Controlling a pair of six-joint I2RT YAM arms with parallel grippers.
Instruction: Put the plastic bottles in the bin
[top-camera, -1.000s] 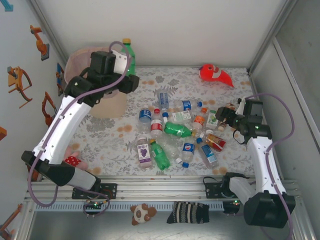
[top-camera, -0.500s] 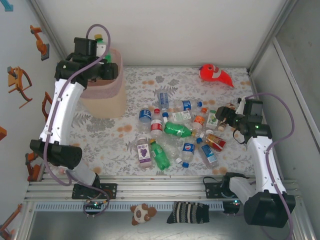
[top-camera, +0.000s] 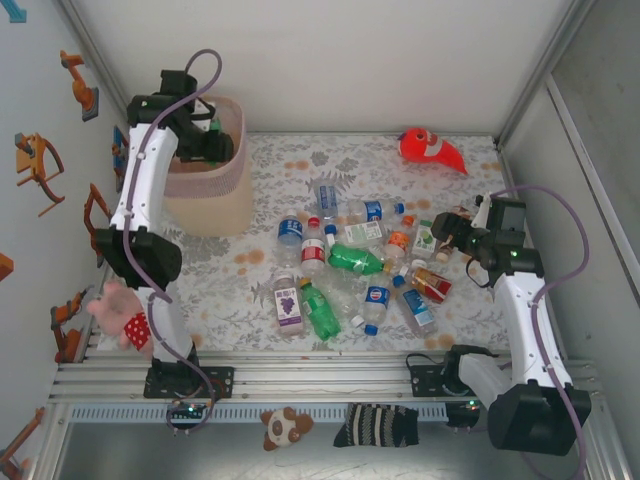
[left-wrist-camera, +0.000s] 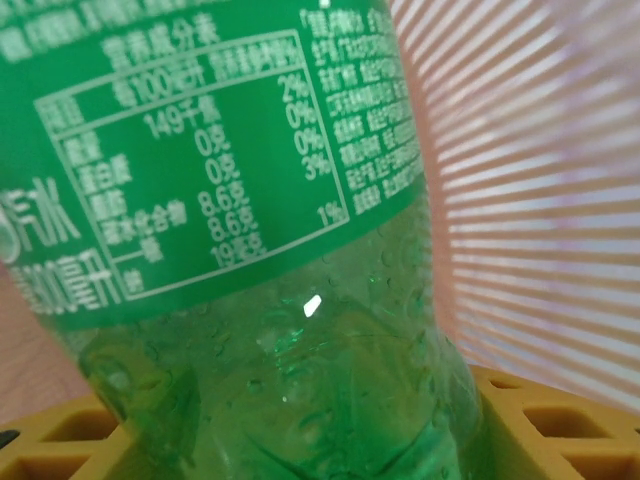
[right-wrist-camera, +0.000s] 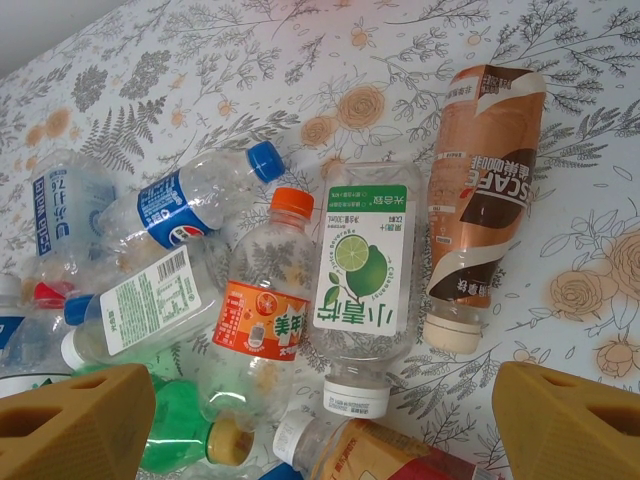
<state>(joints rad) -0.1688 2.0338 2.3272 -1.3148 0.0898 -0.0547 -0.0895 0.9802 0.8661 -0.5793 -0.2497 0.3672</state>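
- Left gripper pinches the green bottle inside the pink mesh bin, at the table's far-left corner.
- Right gripper hangs with fingers spread wide over the loose bottles near the right edge.

Bright, even light; blurred close-up edges.

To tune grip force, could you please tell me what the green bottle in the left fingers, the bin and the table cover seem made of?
Green bottle: glossy translucent green plastic, judging by the highlight and droplets showing through. Bin: pale pink mesh, perhaps fabric or soft plastic; light passes between fine ribs. Table cover: matte floral print, likely cloth or vinyl.
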